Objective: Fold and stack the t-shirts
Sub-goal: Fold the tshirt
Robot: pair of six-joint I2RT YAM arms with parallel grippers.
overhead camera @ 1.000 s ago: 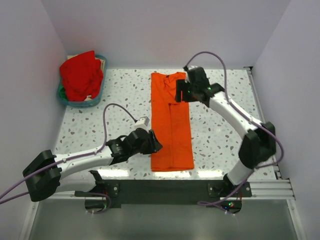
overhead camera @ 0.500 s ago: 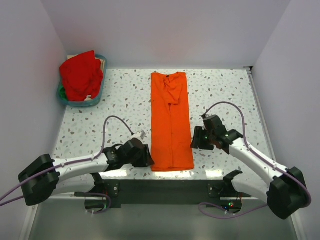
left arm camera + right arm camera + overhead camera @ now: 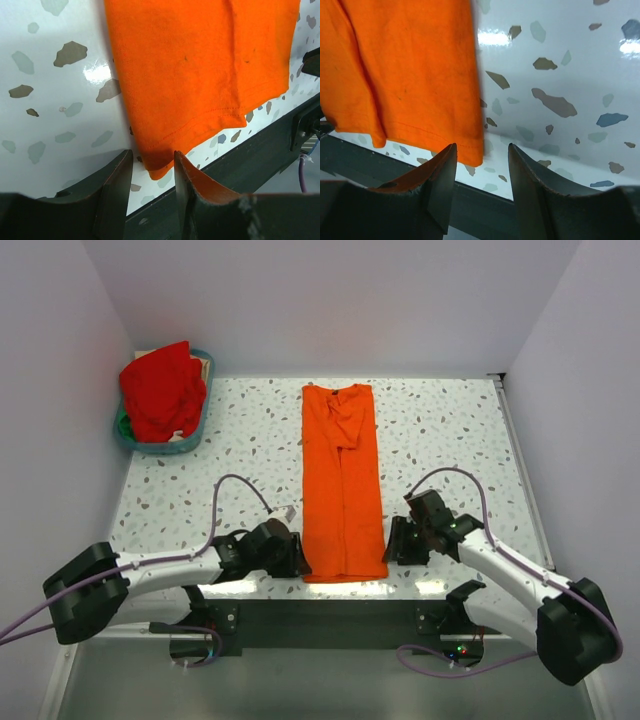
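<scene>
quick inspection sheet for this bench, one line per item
surface: speckled white table, glossy, with glare near the front edge
job's things: orange t-shirt flat mid-table, folded into a long strip; red t-shirt heaped in the basket
clutter: blue-green basket at the far left corner, other cloth under the red one
grippers: left gripper open at the strip's near left corner; right gripper open at its near right corner
cables: purple cables loop over each arm, none on the shirt
surroundings: plain pale walls; dark rail at the near edge

A speckled table (image 3: 450, 430) bears orange t-shirt (image 3: 342, 490), basket (image 3: 160, 448).
</scene>
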